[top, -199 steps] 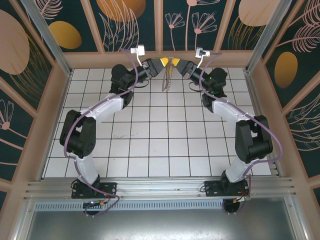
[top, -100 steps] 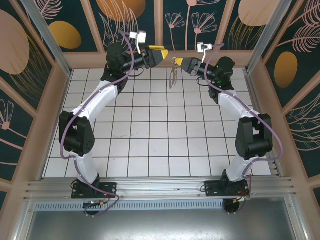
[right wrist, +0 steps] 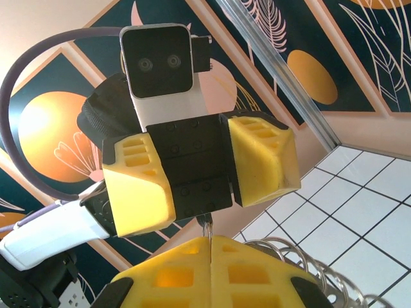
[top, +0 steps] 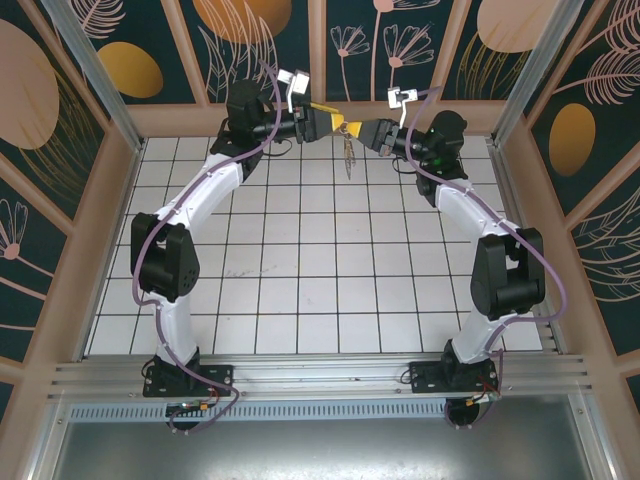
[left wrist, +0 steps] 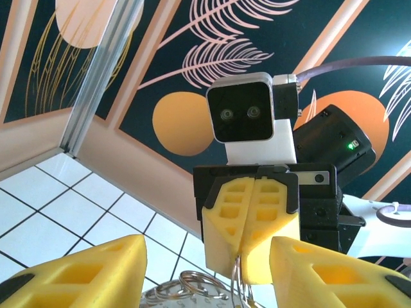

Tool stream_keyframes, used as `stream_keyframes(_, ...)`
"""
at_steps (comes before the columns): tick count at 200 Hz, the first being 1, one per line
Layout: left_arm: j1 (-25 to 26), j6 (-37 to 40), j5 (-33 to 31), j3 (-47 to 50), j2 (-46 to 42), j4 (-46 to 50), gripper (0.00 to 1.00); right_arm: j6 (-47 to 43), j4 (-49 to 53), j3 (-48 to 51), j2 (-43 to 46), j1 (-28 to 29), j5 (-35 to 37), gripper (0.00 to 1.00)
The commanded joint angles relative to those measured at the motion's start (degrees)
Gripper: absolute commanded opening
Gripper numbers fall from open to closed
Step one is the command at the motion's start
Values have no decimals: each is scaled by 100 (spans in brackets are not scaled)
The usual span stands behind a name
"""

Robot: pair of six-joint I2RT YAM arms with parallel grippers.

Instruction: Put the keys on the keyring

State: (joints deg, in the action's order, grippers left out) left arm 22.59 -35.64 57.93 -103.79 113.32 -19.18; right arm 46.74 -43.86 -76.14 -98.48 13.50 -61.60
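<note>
In the upper middle of the top view, both arms meet tip to tip above the far edge of the white tiled table [top: 300, 300]. The right pincer [top: 357, 128] is clenched on a thin grey metal keyring [top: 348, 153], which dangles beneath it. The left pincer [top: 335, 117] faces it, released, with its yellow fingers [left wrist: 83, 269] spread wide.

Above the far end of the table [top: 300, 250], the keyring [top: 348, 158] hangs between left pincer [top: 336, 123] and right pincer [top: 361, 130].
</note>
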Motion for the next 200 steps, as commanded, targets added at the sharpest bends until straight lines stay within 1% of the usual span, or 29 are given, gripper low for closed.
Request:
stream_keyframes(1, 9, -88, 264, 127, -3, -324, 53, -140, -133, -253, 18, 48, -73, 0)
stream_keyframes(64, 9, -575, 367, 432, 6, -1075, 49, -148, -141, -261, -15, 94, -33, 0)
stream_keyframes(102, 17, -760, 420, 458, 28, -1319, 46, -170, -141, -262, -37, 127, -25, 0)
stream_keyframes(143, 44, -815, 476, 522, 15, -1492, 41, -166, -150, -272, -64, 126, -7, 0)
stream_keyframes(200, 59, -814, 487, 635, -13, -1561, 41, -192, -124, -266, -56, 125, -1, 0)
